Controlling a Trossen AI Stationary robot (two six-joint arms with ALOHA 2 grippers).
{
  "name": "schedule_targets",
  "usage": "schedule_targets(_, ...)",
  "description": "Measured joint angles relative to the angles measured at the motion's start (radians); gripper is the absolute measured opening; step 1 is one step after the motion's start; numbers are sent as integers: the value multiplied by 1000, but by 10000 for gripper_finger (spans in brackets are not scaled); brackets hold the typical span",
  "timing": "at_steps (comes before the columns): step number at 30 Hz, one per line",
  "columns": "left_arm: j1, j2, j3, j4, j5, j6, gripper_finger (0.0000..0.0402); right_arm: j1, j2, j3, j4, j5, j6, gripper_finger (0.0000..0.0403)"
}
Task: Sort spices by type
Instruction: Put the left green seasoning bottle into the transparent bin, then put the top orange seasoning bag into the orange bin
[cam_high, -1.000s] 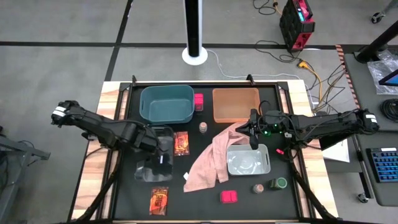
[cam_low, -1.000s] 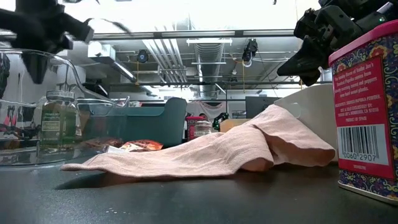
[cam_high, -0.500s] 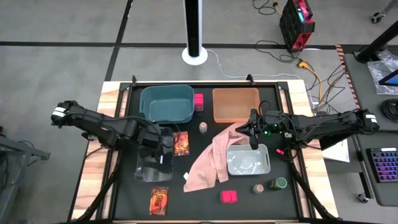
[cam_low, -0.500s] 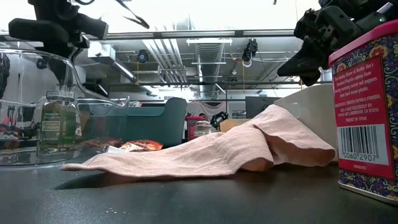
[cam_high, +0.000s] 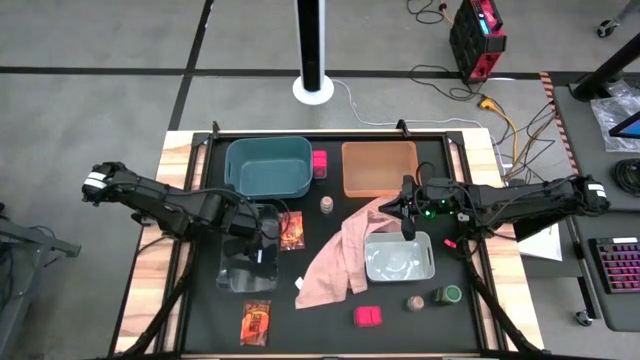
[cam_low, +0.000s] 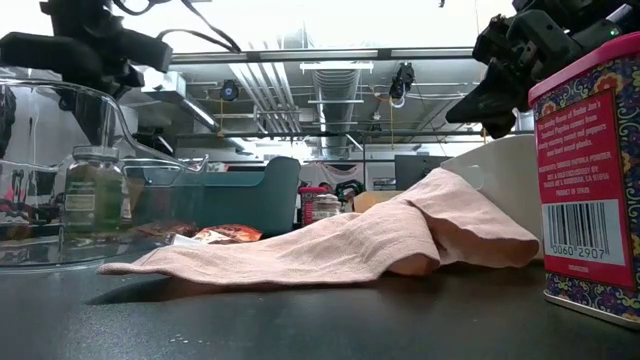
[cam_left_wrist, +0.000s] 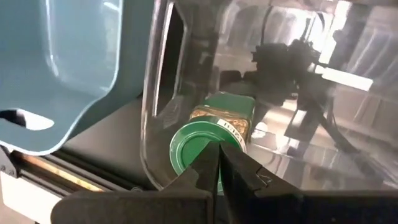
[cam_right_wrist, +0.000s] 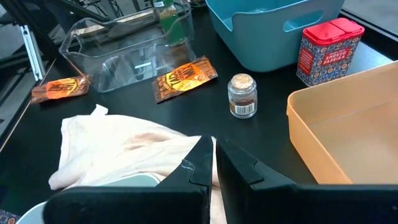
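The left gripper (cam_left_wrist: 219, 163), fingers pressed together and empty, hovered just above the green-lidded jar (cam_left_wrist: 208, 137) standing in the clear bin (cam_high: 243, 262). The right gripper (cam_right_wrist: 213, 163), also closed, waited above the pink cloth (cam_right_wrist: 124, 146). Next, probably, a loose spice had to be fetched, which called for opening.

Two slender, matte black, jointed arms are seen, each carrying a white band near its outer end. A small green light is shown on the right arm just behind its jaws. Thin black cables are looped above the left arm's wrist. Each gripper, the left gripper (cam_left_wrist: 219, 163) and the right gripper (cam_right_wrist: 212, 163), is formed of two dark, wedge-shaped fingers with angular moulded edges.
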Motion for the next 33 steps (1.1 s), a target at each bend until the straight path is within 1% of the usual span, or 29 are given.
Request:
schedule_targets(5,0,0,0,0,18,109,0,0,0,-3,0,0,0,13)
schedule_targets(11,0,-2,2,1,55,173,0,0,0,-7,0,0,0,13)
schedule_targets(20,0,-5,13,-8,69,178,0,0,0,-7,0,0,0,13)
schedule_targets(29,0,-5,50,-31,46,177,0,0,0,-7,0,0,0,13)
schedule_targets(33,0,-5,74,-29,43,143,0,0,0,-7,0,0,0,13)
